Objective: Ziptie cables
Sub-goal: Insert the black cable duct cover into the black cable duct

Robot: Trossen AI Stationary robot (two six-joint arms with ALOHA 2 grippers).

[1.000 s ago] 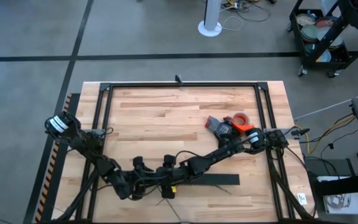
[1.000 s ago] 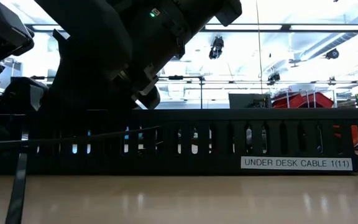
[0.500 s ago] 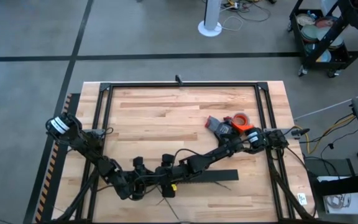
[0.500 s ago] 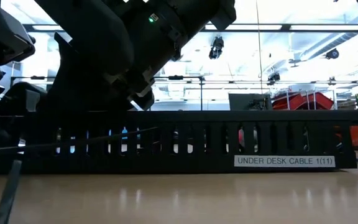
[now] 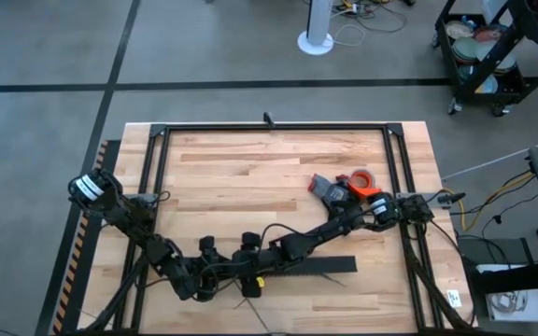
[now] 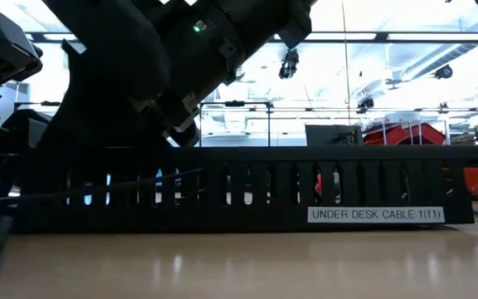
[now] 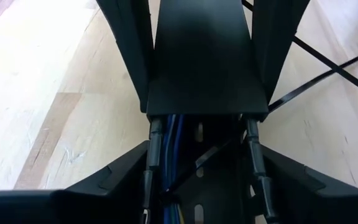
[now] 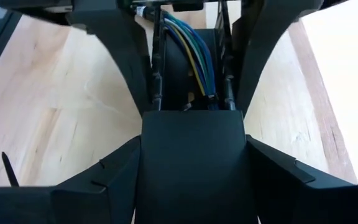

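Observation:
A long black comb-toothed duct (image 5: pixel 318 269) lies near the table's front edge, labelled "UNDER DESK CABLE 1(11)" (image 6: pixel 376 214). Blue, green and yellow cables (image 8: pixel 194 53) run inside it, along its length. My left gripper (image 5: pixel 215 273) and my right gripper (image 5: pixel 248 271) face each other over the duct's left end, each shut on it. Thin dark zipties (image 7: pixel 328 62) lie crossed on the wood beside the duct. Another ziptie (image 8: pixel 8 169) shows near my right gripper. My left gripper has the duct's toothed side walls (image 7: pixel 153 146) between its two fingers, one finger outside each wall. The fingers lie along the duct, pointing toward the table's right. The duct rests on the table. My right gripper pinches a flat, closed black stretch of the duct (image 8: pixel 191 162) between its two fingers. It comes from the table's right and points along the duct toward my left gripper. The duct stays flat on the wood.
An orange tape roll (image 5: pixel 362 177) and a grey-and-red object (image 5: pixel 330 189) sit at the right, behind my right arm. A black frame rail (image 5: pixel 269 126) runs around the tabletop. Bare wood lies at the table's centre and far side.
The duct has slid a little along the table toward its left edge, staying flat. My right gripper has gone the same way with it. In the low view a ziptie near the left has shifted leftward.

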